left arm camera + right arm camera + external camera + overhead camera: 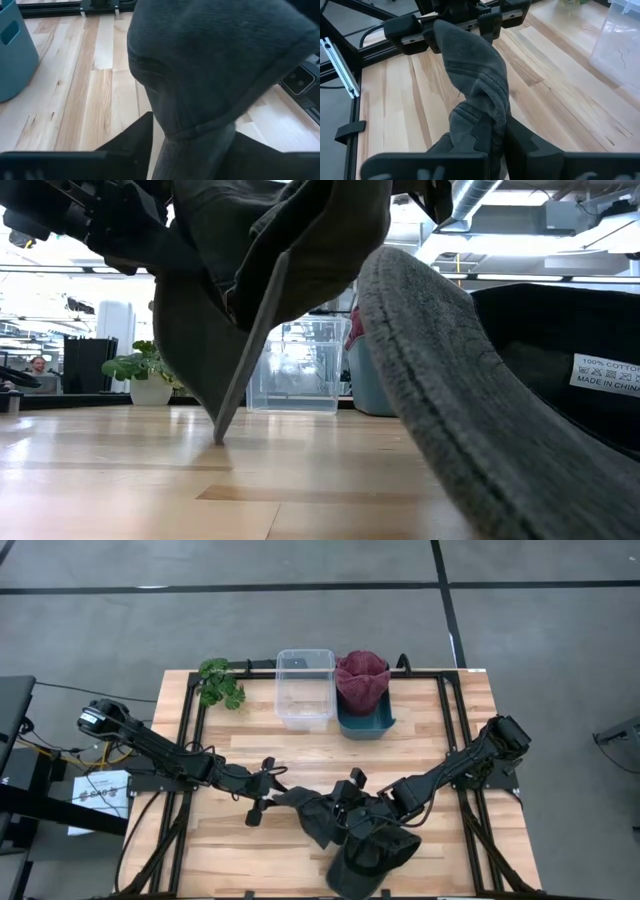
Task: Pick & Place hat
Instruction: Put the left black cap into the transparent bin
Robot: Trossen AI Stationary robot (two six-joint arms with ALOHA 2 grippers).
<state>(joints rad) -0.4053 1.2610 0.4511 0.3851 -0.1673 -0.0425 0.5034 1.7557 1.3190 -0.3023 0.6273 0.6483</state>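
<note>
The grey hat hangs stretched between the two arms over the desk's near middle. The right tool is pressed together on one end; the left tool, fingers spread, sits just beside the other end.

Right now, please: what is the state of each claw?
Left claw: at the dark grey hat; partly open.
Right claw: closed on the dark grey hat.
</note>
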